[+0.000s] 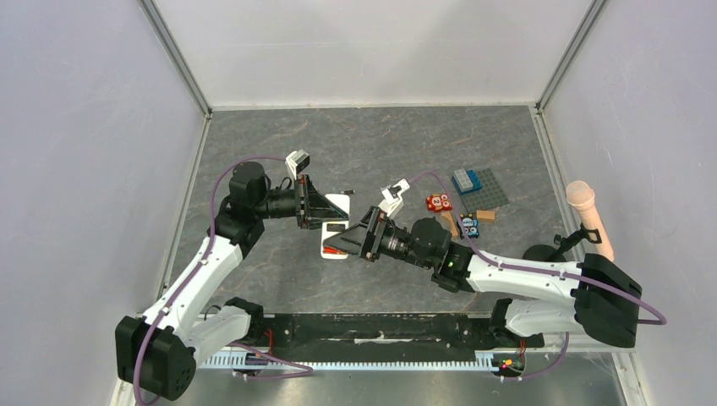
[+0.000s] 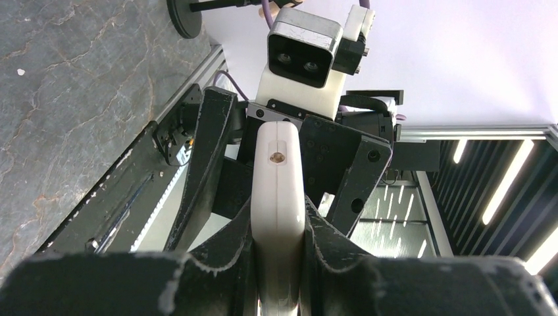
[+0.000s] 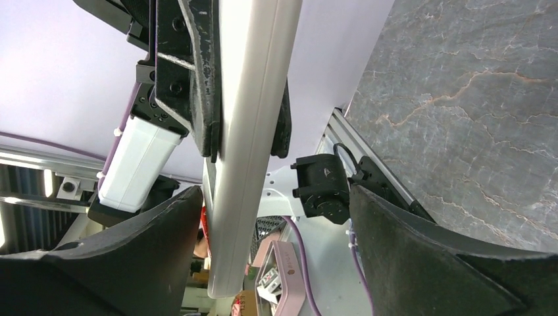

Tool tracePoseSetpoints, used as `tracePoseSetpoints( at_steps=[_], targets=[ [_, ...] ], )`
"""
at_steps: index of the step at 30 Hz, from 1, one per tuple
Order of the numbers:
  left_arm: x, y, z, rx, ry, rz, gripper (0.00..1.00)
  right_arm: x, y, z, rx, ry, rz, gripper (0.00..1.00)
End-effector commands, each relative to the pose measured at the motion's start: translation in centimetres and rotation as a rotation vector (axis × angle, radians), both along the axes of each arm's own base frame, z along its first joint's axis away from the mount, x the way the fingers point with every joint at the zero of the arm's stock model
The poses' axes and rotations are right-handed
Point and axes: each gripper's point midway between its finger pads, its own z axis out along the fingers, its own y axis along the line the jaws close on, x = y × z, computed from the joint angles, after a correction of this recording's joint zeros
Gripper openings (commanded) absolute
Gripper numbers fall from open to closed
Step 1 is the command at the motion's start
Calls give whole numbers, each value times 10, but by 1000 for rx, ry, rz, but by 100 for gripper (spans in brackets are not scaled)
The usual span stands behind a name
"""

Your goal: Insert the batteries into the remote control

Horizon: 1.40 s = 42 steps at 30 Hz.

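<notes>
From above, we see the remote control (image 1: 336, 222) raised over the grey table (image 1: 380, 144) between the 2 arms, its white face up. A dark patch and a red-orange sliver (image 1: 334, 251) at its near end are too small for us to identify. The left gripper (image 1: 325, 211) clamps the remote's far end, and the right gripper (image 1: 345, 241) meets its near right side. Off to the right lie a small red block (image 1: 438, 202) and a blue block (image 1: 466, 180); any print there is too small to read.

In the left wrist view, the remote (image 2: 278, 191) stands edge-on. The left gripper (image 2: 278, 247) has its 2 fingers (image 2: 224, 253) pressed against both flat faces, closed on it.

In the right wrist view, the remote (image 3: 253, 131) again shows edge-on, running down between the right gripper's (image 3: 273, 197) fingers (image 3: 421, 263). These are spread wide, the left one near the remote, the right one well apart from it. We read no lettering on the remote.
</notes>
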Motion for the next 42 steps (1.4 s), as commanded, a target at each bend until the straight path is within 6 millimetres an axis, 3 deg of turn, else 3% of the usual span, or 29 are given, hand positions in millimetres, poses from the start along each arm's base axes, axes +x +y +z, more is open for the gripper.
tracePoseSetpoints(
  at_steps=[1, 9, 13, 20, 36, 42],
  targets=[
    [-5, 1, 1, -3, -19, -30, 2, -2, -2, 12, 29, -33, 14, 82],
    [-4, 1, 0, -1, -20, -27, 2, -10, 2, 2, 8, -34, 67, 69],
    [-4, 1, -1, 0, -19, -27, 2, -8, 0, 3, 13, -30, 54, 77],
    [-6, 2, -11, 30, -8, -25, 2, -12, 1, 24, 106, -36, 74, 85],
    [-7, 2, -10, 30, -18, -29, 2, -25, 2, 9, 101, -24, 146, 63],
    [-10, 3, -10, 30, -32, -36, 2, -23, 3, 7, 122, 6, 140, 61]
  ],
)
